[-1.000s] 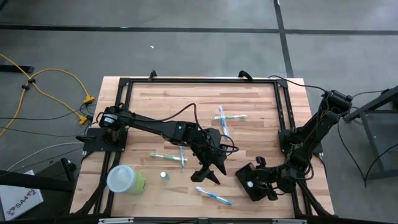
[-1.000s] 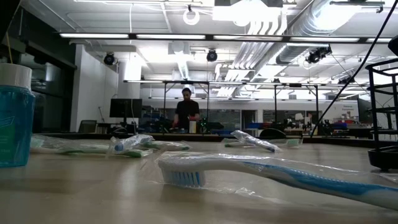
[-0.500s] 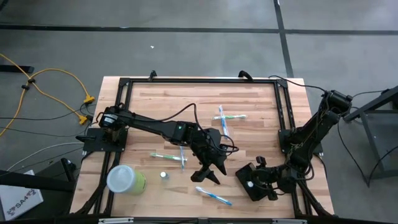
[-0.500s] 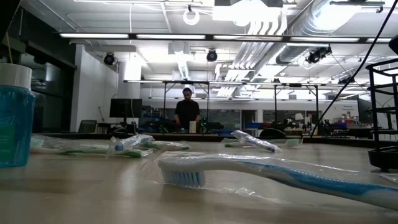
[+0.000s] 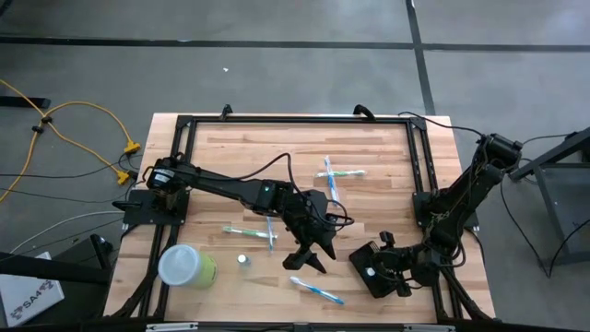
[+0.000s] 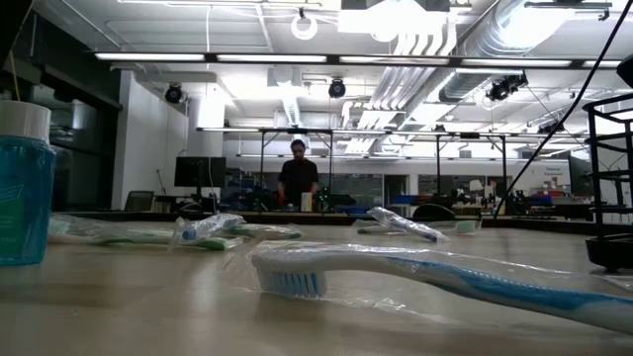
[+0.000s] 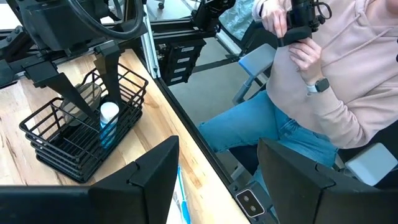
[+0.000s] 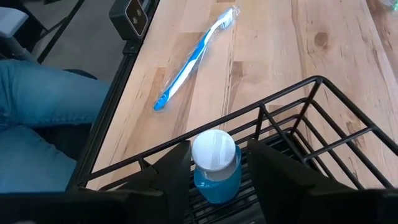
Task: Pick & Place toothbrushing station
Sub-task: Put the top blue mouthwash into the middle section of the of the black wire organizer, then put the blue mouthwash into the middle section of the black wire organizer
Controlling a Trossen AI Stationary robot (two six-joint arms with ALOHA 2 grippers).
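Observation:
The black wire-mesh toothbrushing station [image 5: 373, 274] stands on its base at the table's near right; it also shows in the left wrist view [image 7: 74, 146] and at the right of the low view [image 6: 608, 178]. A small blue bottle with a white cap [image 8: 213, 155] stands inside it. My right gripper [image 8: 219, 163] is open, pointing down into the station, with one finger on each side of the bottle's cap. My left gripper [image 5: 307, 262] is open and empty above the table's near middle, left of the station. My right gripper's fingers [image 8: 174, 168] stand close beside the bottle's white cap [image 8: 213, 149] from above; I cannot tell whether they touch it.
A wrapped blue toothbrush [image 5: 318, 292] lies near the front edge. A green one [image 5: 249, 233] and two crossed ones [image 5: 332, 173] lie farther back. A lime-green cup [image 5: 186, 266] and a small bottle [image 5: 242, 261] stand at near left. A seated person [image 7: 311, 81] is beyond the near edge.

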